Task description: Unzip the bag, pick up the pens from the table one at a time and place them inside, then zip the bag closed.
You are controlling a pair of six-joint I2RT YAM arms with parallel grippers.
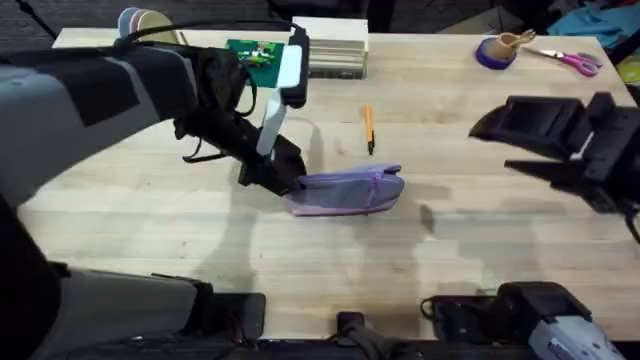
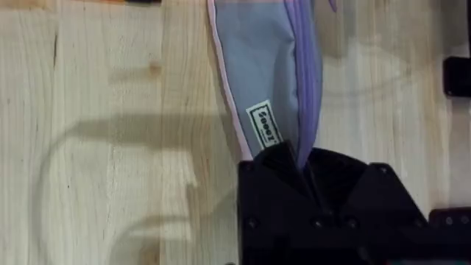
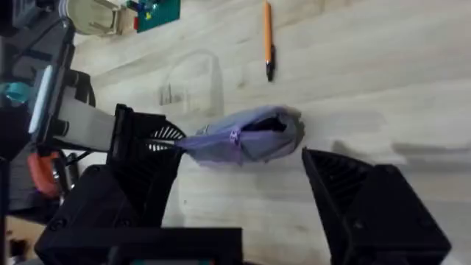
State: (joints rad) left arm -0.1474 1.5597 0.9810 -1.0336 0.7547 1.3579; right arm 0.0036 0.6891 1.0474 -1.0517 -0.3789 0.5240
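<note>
The left gripper (image 1: 283,178) is pinching one end of the bag (image 1: 347,189), which is lying lengthwise toward the right gripper (image 3: 243,206), moving with fingers apart off its open far end, while the pen (image 1: 368,128) is lying just behind the bag.

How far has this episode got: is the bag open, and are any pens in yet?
Early stage. The left claw is shut on the end of the bag, pinning it. The right claw is open and apart from the bag. The orange pen lies on the table beyond the bag. Unzipping looks started at most; loading and closing remain.
</note>
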